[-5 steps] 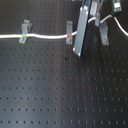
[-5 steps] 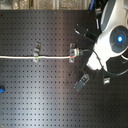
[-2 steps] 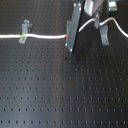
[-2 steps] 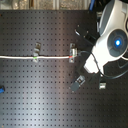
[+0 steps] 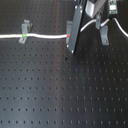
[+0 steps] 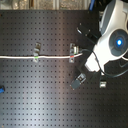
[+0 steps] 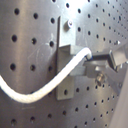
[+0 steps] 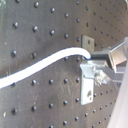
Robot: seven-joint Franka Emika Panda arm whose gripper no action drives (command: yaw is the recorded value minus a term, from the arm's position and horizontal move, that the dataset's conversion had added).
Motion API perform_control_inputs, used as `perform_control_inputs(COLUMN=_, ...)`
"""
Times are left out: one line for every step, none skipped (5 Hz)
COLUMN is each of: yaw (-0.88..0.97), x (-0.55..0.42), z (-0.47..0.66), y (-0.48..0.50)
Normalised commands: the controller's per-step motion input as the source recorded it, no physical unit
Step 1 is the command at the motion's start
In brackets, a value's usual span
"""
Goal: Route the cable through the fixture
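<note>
The white cable [image 5: 45, 36] runs from the first exterior view's left past a clip [image 5: 23, 31], where its green band [image 5: 22, 36] lies. It continues to its red band [image 5: 67, 36], then rises to my gripper [image 5: 102, 20]. The gripper is shut on the cable just above the third grey clip [image 5: 104, 35]. In the first wrist view the cable [image 7: 45, 85] curves up to this clip [image 7: 65, 55] and enters my gripper [image 7: 94, 61]. The second wrist view shows the same cable [image 8: 45, 62], clip [image 8: 88, 80] and gripper [image 8: 96, 57]. I cannot tell whether the cable sits in the slot.
The black pegboard [image 5: 60, 90] fills both exterior views. In the second exterior view three clips show: one [image 6: 36, 50], a middle one [image 6: 73, 50] and the one by the gripper [image 6: 102, 84]. The white arm [image 6: 112, 42] hangs over the right side. A dark part of the hand [image 5: 75, 30] hides the middle clip.
The arm has shifted only slightly near the third clip. The cable stays held and keeps its line through the other two clips.
</note>
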Motion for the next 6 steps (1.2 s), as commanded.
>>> perform_control_inputs(yaw=0.0, x=-0.293, z=-0.12, y=-0.316)
perform_control_inputs(yaw=0.01, x=-0.001, z=-0.04, y=0.0)
perform_control_inputs(yaw=0.17, x=0.207, z=0.0, y=-0.019)
perform_control_inputs(yaw=0.01, x=-0.072, z=-0.02, y=-0.41)
perform_control_inputs(yaw=0.05, x=-0.066, z=-0.09, y=-0.344)
perform_control_inputs(yaw=0.01, x=-0.122, z=-0.19, y=-0.489)
